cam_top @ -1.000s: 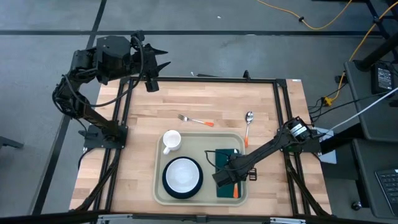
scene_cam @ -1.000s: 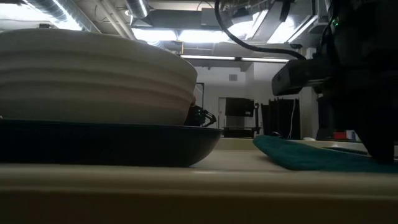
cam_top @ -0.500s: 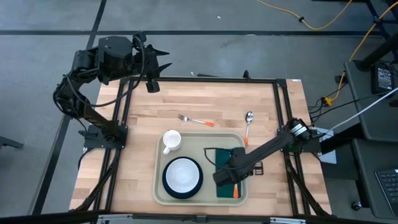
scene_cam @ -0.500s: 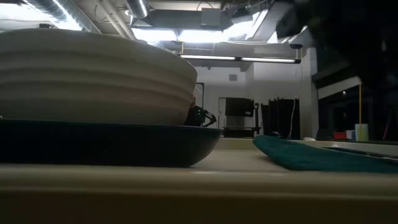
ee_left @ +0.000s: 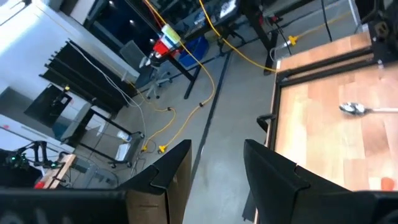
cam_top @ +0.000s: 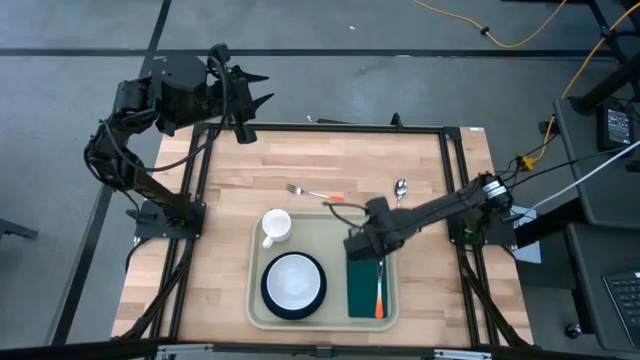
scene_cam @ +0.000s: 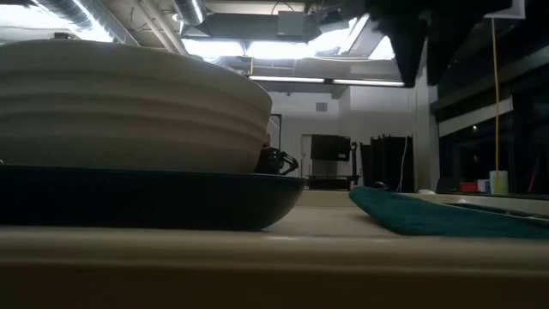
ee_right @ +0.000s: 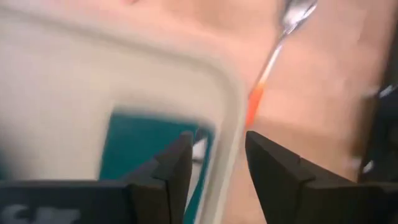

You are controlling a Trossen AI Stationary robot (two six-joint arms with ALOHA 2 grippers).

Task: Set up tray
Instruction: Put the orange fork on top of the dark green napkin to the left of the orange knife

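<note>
We have lifted our right gripper [cam_top: 357,243], jaws apart, off the napkin [cam_top: 366,288] on the tray [cam_top: 256,300], leaving a knife [cam_top: 380,290] there; fork [cam_top: 314,193] and spoon [cam_top: 399,200] remain beyond the tray.

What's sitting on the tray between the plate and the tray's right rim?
In the high view, a dark green napkin lies between the plate and the right rim of the tray, with an orange-handled utensil on it. The right claw hangs above the napkin's far end.
</note>
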